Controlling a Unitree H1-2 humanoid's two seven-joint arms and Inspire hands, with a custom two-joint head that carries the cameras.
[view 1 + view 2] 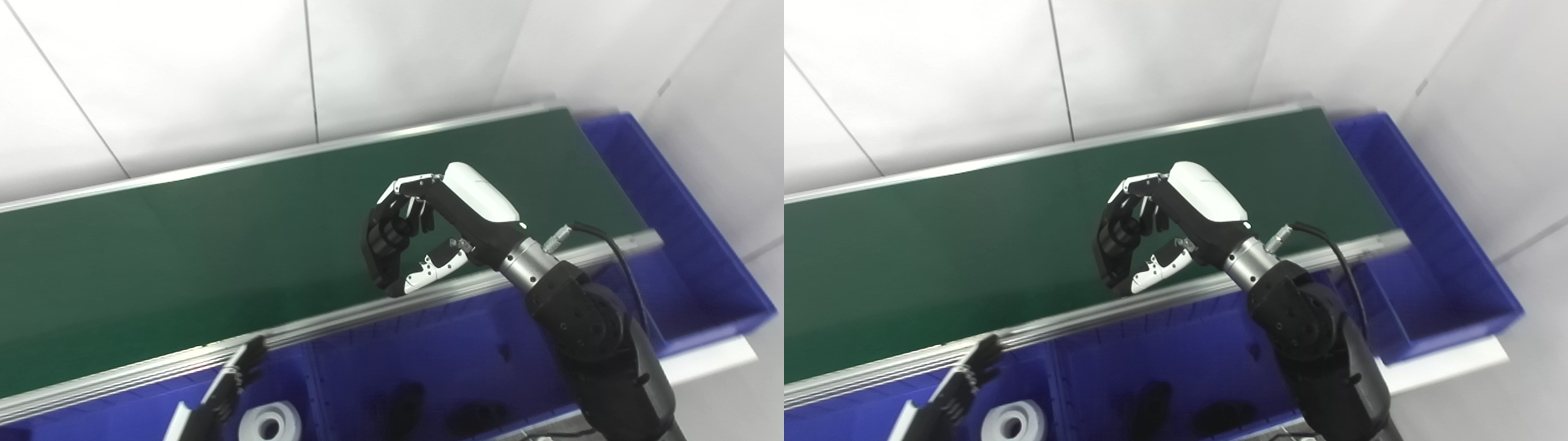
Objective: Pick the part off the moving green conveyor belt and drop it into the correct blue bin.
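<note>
Right hand (422, 233) hangs over the near half of the green conveyor belt (184, 257), its fingers (392, 236) curled down and round toward the thumb (429, 272). They appear closed on a small dark cylindrical part (392, 231) — black against the black fingers, so its outline is hard to make out. One white shell covers the back of the hand; a silver metal wrist collar joins it to a black forearm, with one black cable (618, 263) looping off it.

One belt runs across both views: matte, dark green, flat, edged by ribbed aluminium rails (343, 318) near and far. Blue plastic bins sit in front of it and past its right end: a near bin (1176, 361) split by a divider wall, and an end bin (1433, 233).

Left hand (236, 380) shows only partly at the bottom edge, fingers straight and apart, holding nothing, above the left compartment. One white ring-shaped part (269, 422) with a round centre hole lies in that compartment. Three dark blurred shapes (404, 404) lie in the middle compartment; what they are cannot be told.

In the right eye view the end bin's right wall and corner show whole; the left eye view shows them whole too, nearer the picture's edge.
</note>
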